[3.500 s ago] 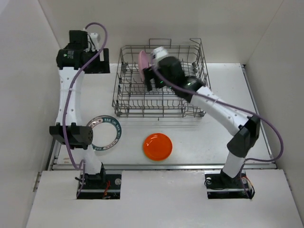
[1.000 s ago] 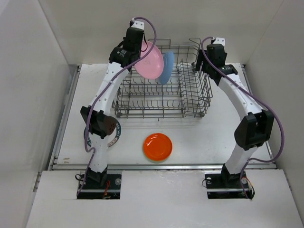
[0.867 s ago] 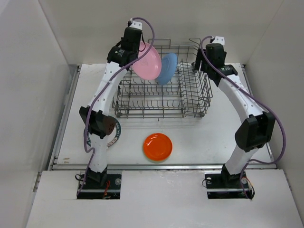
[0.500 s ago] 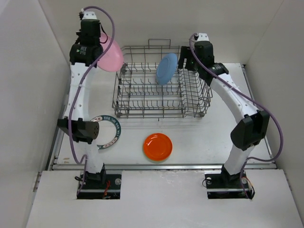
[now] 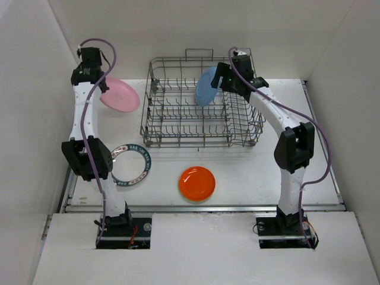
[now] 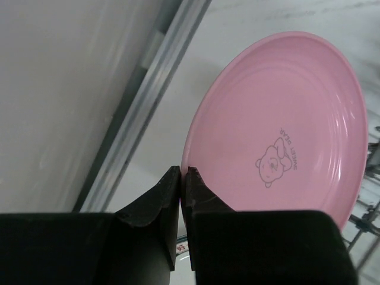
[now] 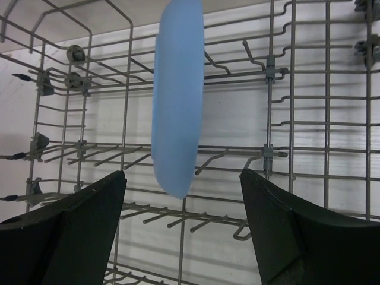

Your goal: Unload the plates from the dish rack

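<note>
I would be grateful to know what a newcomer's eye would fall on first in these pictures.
The pink plate stands out, pinched at its rim by the left pincer, left of the dish rack. The blue plate stands on edge inside the rack, with the open right pincer facing it. An orange plate lies flat on the table in front.

You were working in a robot lab test cell. Plain white panels (image 5: 35, 89) closed in the space behind and on both sides of the dish rack (image 5: 178, 127), which sat on a white table (image 5: 249, 172). In front of the rack, the left arm (image 5: 83, 119) and right arm (image 5: 270, 110), trailing purple cables, were bolted down.
</note>
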Robot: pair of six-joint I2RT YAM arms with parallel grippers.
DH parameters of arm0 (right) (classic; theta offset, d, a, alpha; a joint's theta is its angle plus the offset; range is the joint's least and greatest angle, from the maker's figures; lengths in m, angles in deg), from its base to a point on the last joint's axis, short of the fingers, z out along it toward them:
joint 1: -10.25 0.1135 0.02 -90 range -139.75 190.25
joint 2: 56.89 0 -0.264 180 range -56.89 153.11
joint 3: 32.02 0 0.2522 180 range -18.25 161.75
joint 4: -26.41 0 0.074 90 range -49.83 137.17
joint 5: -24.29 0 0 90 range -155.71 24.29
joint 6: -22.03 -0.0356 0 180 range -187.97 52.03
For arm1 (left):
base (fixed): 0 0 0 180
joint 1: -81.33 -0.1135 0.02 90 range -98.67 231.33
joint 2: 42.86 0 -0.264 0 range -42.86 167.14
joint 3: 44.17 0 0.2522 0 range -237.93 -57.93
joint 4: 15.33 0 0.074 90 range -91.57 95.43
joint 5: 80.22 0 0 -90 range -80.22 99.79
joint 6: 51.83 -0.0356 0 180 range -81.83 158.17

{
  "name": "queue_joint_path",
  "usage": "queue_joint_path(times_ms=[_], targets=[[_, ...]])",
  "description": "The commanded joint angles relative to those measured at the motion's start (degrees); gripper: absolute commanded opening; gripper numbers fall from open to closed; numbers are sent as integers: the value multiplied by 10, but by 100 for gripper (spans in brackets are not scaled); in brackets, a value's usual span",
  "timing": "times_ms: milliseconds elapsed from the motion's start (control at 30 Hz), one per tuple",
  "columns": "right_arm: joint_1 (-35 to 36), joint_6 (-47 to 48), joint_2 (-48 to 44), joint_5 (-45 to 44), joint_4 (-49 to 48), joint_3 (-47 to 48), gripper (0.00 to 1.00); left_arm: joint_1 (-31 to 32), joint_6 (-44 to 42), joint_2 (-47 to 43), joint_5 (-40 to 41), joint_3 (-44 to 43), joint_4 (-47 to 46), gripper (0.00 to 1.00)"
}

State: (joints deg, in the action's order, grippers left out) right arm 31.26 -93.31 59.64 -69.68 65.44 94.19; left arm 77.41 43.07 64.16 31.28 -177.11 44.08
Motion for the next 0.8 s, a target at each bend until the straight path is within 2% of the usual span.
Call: queue_joint_path(times_ms=[0, 167, 267, 300, 400, 433, 500, 533, 567, 667, 700, 767], targets=[[-5, -33, 19, 8, -15, 34, 84, -56, 47, -4, -107, 35, -35, 0], [-11, -33, 62, 47, -22, 49, 82, -114, 4, 74, -238, 58, -47, 0], [-11, -28, 68, 101, -58, 35, 66, -135, -2, 127, -285, 33, -29, 0], [-11, -28, 68, 112, -84, 27, 57, -140, -2, 136, -304, 27, -22, 0], [-11, -28, 55, 140, -109, 9, 39, -146, -24, 165, -319, 15, -10, 0], [-11, -28, 49, 145, -116, 8, 27, -146, -38, 166, -324, 15, -2, 3], [-11, -10, 41, 157, -121, 2, 13, -146, -47, 177, -319, 15, 5, 11], [-11, -3, 32, 166, -121, 2, 3, -146, -47, 177, -303, 15, 5, 15], [-11, 4, 20, 171, -126, -3, 0, -146, -53, 182, -293, 20, 10, 22], [-4, 34, -4, 150, -126, -8, 0, -146, -66, 187, -270, 20, 22, 33], [2, 57, -22, 141, -126, -8, 0, -146, -72, 187, -269, 20, 27, 43], [21, 92, -42, 119, -126, -8, 0, -146, -72, 187, -259, 14, 35, 51]])
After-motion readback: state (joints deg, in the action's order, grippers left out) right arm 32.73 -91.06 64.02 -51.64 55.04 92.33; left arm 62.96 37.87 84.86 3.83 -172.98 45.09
